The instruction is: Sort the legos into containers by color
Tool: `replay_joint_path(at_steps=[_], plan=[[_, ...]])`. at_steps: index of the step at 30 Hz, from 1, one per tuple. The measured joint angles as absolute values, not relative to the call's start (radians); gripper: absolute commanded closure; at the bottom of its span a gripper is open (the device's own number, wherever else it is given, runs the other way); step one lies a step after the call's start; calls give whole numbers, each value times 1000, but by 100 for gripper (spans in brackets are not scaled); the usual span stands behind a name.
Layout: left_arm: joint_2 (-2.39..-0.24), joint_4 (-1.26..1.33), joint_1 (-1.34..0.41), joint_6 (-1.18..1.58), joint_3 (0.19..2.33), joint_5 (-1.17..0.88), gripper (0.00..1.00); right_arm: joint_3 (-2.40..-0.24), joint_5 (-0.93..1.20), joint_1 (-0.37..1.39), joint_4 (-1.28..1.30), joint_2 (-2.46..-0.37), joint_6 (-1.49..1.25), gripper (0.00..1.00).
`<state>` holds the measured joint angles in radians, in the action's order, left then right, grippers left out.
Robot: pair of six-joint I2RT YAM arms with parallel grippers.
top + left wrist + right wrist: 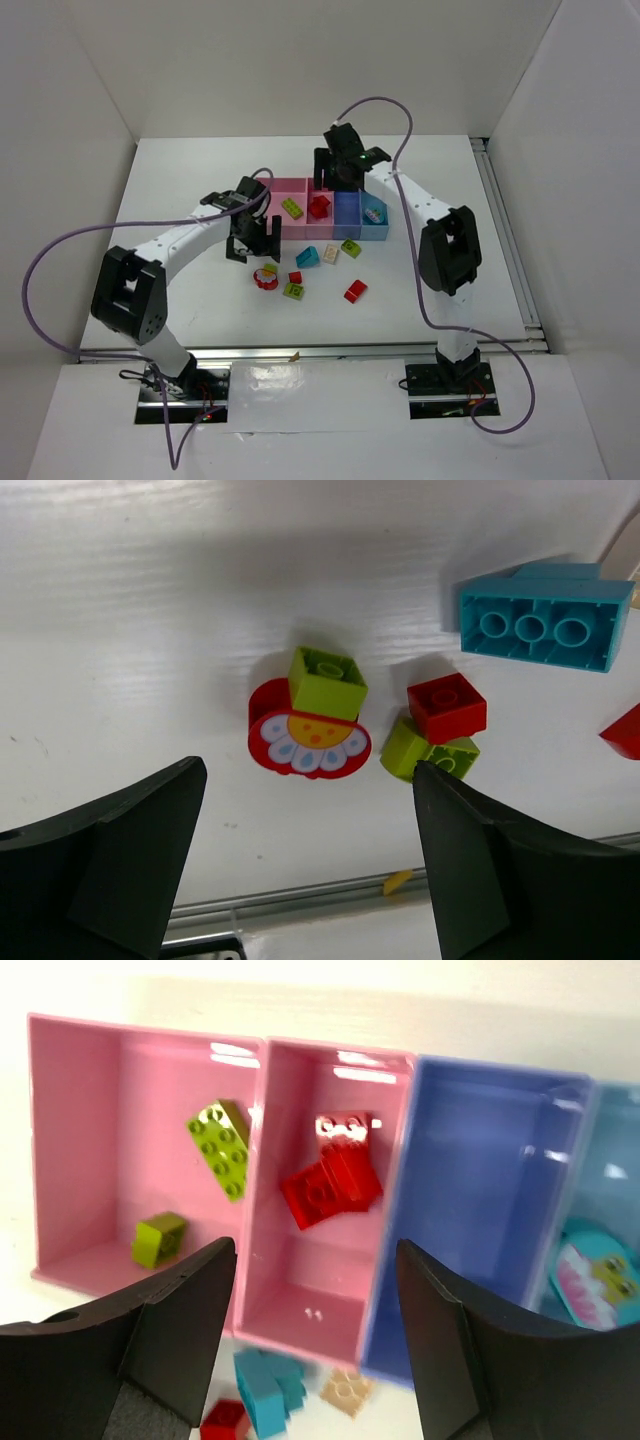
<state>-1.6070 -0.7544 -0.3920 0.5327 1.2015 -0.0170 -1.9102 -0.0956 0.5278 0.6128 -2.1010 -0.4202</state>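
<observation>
My right gripper (pixel 315 1260) is open above the narrow pink bin (pixel 300 1305), where red legos (pixel 330 1182) lie; nothing is between its fingers. The wide pink bin (pixel 80 1110) holds two lime legos (pixel 222 1145). The blue bin (pixel 470 1190) looks bare, and a round patterned piece (pixel 595 1280) sits in the cyan bin (pixel 615 1150). My left gripper (pixel 305 810) is open above the table, just short of the round red-white piece (pixel 305 742) with a lime lego (pixel 327 683) on it. Red (pixel 446 706), lime (pixel 428 752) and cyan legos (pixel 545 625) lie nearby.
In front of the containers (pixel 330 208), loose bricks lie scattered: cyan (pixel 308 257), cream (pixel 330 254), lime (pixel 351 247), red (pixel 355 291). A metal rail (pixel 300 900) with a yellow scrap (pixel 397 882) runs along the table's near edge. White walls close in three sides.
</observation>
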Motion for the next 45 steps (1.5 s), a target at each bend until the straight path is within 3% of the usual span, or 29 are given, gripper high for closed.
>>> replay_joint_path(at_steps=[6,11,22,32,36,40,45], plan=[[-1703,-739,-460,493,1263,56,15,-1770,-145,513,625,-1912,-415,28],[-1773,-731,-488,472,1279,82,18,-1696,-175,477,624,-1797,-412,28],[-1816,-684,-509,469,1274,96,35,-1635,-195,433,636,-1783,-414,28],[-1853,-686,-516,466,1269,133,34,-1618,-205,433,637,-1783,-414,28],[-1858,-690,-516,461,1267,146,51,-1614,-209,433,637,-1783,-414,29],[-1862,-709,-516,452,1271,157,79,-1613,-213,433,638,-1783,-421,29],[-1853,-802,-516,451,1338,179,100,-1607,-216,428,636,-1778,-422,29]])
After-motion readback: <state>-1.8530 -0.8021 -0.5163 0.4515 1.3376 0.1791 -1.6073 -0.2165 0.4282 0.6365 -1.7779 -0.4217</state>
